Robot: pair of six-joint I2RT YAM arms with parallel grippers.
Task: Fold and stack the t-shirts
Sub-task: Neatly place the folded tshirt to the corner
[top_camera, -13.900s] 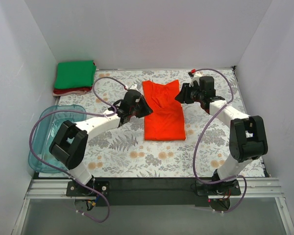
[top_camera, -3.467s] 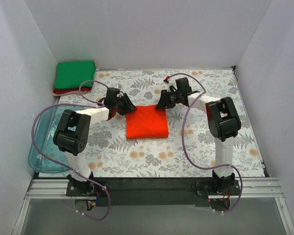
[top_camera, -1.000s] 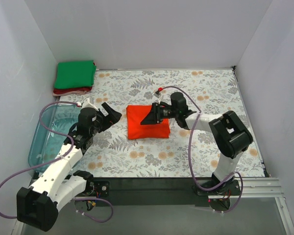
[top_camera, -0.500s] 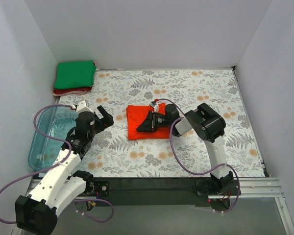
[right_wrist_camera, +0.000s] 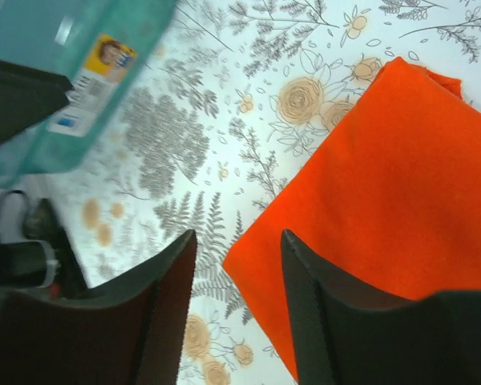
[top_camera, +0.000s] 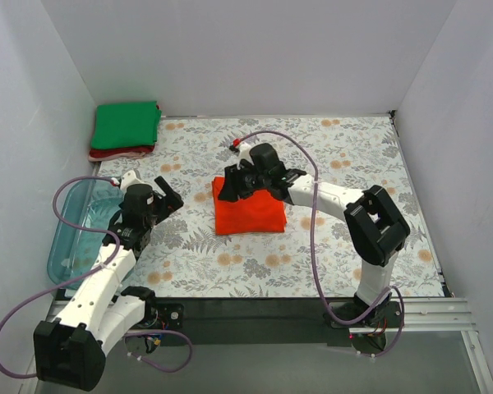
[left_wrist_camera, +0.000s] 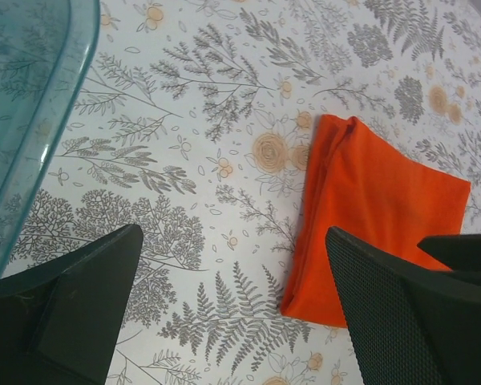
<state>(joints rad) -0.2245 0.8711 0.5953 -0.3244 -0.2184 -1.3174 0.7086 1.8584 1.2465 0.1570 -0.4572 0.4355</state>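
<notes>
From above, my left fingers (top_camera: 166, 194) hang near the blue tub (top_camera: 70, 234). My right fingers (top_camera: 230, 187) sit over the far left corner of the folded orange-red t-shirt (top_camera: 251, 215) mid-bench (top_camera: 345, 246), and the green t-shirt (top_camera: 126, 125) lies on the dark red t-shirt (top_camera: 119, 153) far left. My left wrist shows my fingers (left_wrist_camera: 72, 297) spread wide and empty, the orange-red square (left_wrist_camera: 377, 200) ahead. My right wrist shows my fingers (right_wrist_camera: 164, 313) parted, gripping nothing, over its edge.

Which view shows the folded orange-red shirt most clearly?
The left wrist view: nearly the whole orange-red shirt shows, layered edge included. In the top external view the right hand overlaps its far edge; the right wrist view crops it.
</notes>
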